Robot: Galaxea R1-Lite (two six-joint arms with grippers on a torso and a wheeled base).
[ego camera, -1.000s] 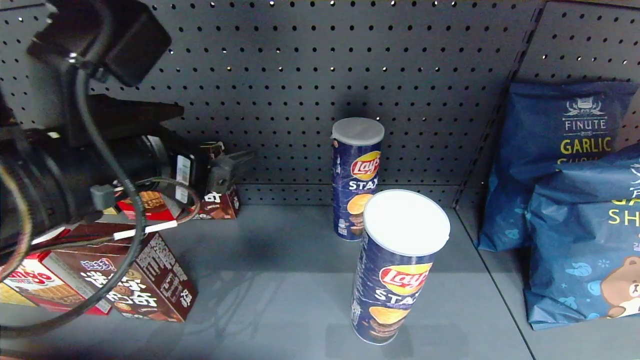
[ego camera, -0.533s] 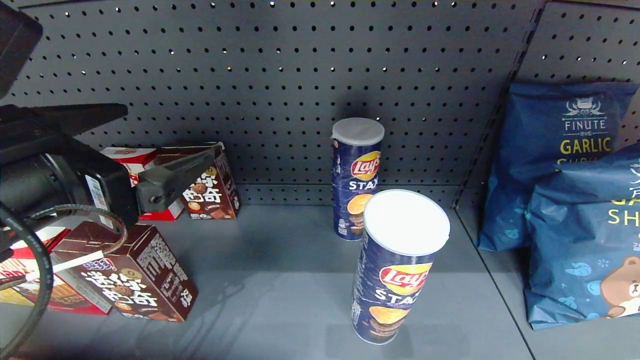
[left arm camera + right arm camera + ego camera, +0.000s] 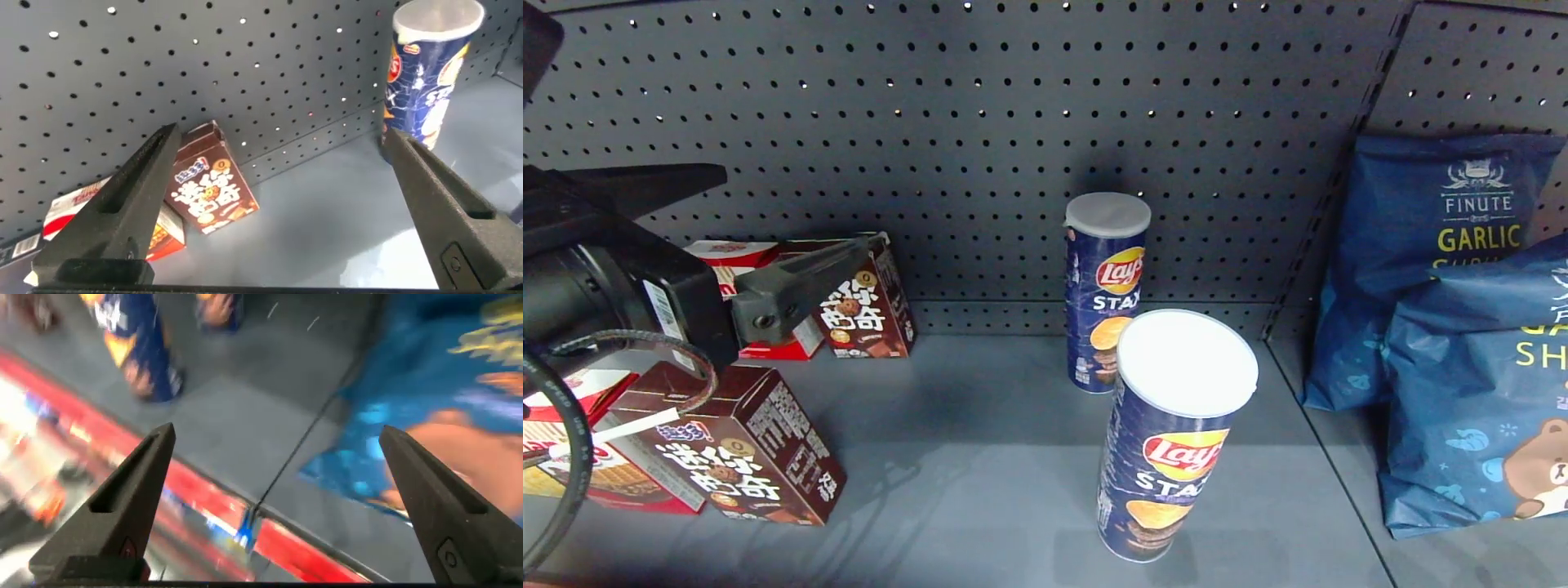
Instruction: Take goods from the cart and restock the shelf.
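Note:
My left gripper [image 3: 792, 208] hangs open and empty over the left part of the grey shelf [image 3: 980, 457], a little in front of a brown cookie box [image 3: 866, 306] that stands against the pegboard. In the left wrist view the same brown box [image 3: 208, 189] lies beyond the left gripper [image 3: 278, 139], apart from both fingers. A second brown box [image 3: 739, 445] lies near the front left. My right gripper [image 3: 276, 437] is open with nothing in it, outside the shelf's red front edge [image 3: 270, 531], near the blue bags [image 3: 425, 392].
Two tall chip cans stand mid-shelf, one at the back [image 3: 1105, 290] and one nearer the front [image 3: 1172, 433]. Blue snack bags [image 3: 1445, 269] fill the right section. Red-and-white boxes [image 3: 727, 261] sit beside the brown ones. Bare shelf floor lies between boxes and cans.
My left arm has drawn back to the left, away from the brown box at the pegboard, which stays standing there. Cans and bags have not moved.

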